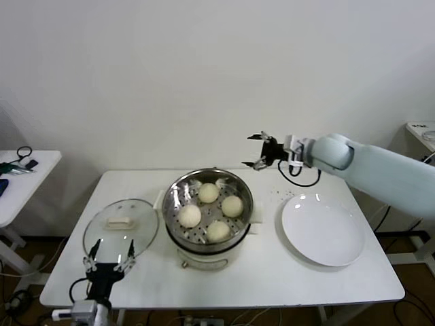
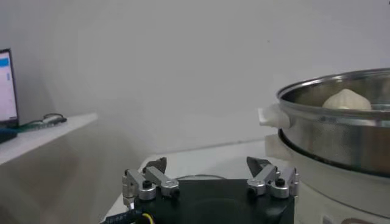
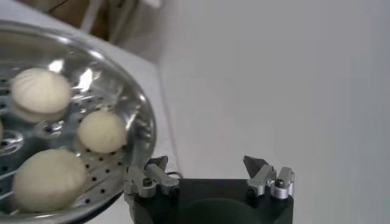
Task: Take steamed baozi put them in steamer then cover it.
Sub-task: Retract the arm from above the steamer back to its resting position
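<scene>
The steamer (image 1: 175,201) stands mid-table with four steamed baozi on its perforated tray: (image 1: 209,193), (image 1: 232,206), (image 1: 189,216), (image 1: 217,231). The cover (image 1: 139,234), a glass lid with a cream handle (image 1: 119,221), lies flat on the table left of the steamer. My left gripper (image 1: 109,261) is open and empty, raised over the lid's near edge; its wrist view shows it (image 2: 207,167) beside the steamer (image 2: 341,137) with one baozi (image 2: 346,100) showing. My right gripper (image 1: 262,151) is open and empty, raised behind and right of the steamer; its wrist view shows it (image 3: 206,163) past the tray (image 3: 131,119) and three baozi (image 3: 102,131).
An empty white plate (image 1: 323,229) lies right of the steamer. A side table (image 1: 37,170) with cables stands far left, and another table edge (image 1: 421,129) far right. A wall runs close behind the table.
</scene>
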`<control>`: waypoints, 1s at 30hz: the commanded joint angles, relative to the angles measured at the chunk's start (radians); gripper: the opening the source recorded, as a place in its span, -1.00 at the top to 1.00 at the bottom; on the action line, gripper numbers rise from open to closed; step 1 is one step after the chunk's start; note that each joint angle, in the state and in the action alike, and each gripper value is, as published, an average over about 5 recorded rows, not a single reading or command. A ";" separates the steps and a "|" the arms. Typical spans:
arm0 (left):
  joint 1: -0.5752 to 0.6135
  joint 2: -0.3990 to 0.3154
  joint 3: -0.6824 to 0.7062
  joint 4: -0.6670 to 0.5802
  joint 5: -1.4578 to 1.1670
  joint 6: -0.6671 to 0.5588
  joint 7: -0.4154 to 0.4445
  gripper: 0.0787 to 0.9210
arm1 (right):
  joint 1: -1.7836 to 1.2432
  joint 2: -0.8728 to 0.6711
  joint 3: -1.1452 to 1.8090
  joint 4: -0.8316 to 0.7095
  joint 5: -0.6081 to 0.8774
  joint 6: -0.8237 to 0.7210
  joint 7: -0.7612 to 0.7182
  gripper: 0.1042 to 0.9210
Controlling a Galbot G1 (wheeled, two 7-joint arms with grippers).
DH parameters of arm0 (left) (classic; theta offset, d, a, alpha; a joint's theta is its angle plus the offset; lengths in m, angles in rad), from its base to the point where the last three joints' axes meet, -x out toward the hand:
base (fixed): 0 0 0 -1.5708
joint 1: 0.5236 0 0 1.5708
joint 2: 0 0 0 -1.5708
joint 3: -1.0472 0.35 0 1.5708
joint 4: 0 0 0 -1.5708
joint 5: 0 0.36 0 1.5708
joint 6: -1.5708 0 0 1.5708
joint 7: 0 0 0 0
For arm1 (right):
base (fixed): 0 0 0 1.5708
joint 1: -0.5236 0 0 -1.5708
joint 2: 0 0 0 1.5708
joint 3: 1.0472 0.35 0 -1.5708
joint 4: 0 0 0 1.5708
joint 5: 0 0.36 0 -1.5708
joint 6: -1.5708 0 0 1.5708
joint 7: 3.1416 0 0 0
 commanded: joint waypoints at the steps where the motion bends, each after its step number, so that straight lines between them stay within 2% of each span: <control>1: 0.007 -0.001 -0.026 -0.013 0.149 0.017 0.005 -0.77 | -0.630 -0.123 0.722 0.079 -0.101 0.052 0.148 -0.76; 10: 0.004 0.000 -0.011 -0.035 0.289 0.029 0.005 -0.77 | -1.046 -0.054 1.153 0.174 -0.140 0.031 0.154 -0.76; 17: -0.002 0.006 -0.016 -0.036 0.421 0.040 0.004 -0.77 | -1.310 0.104 1.399 0.263 -0.221 -0.038 0.159 -0.76; 20: -0.001 0.013 -0.031 -0.038 0.563 0.042 0.005 -0.77 | -1.393 0.175 1.488 0.299 -0.233 -0.067 0.167 -0.76; 25: 0.004 0.042 -0.066 -0.055 0.956 0.059 0.029 -0.77 | -1.495 0.256 1.590 0.354 -0.258 -0.080 0.168 -0.76; 30: -0.020 0.096 -0.058 -0.049 1.272 0.098 0.107 -0.77 | -1.555 0.293 1.629 0.379 -0.274 -0.070 0.162 -0.76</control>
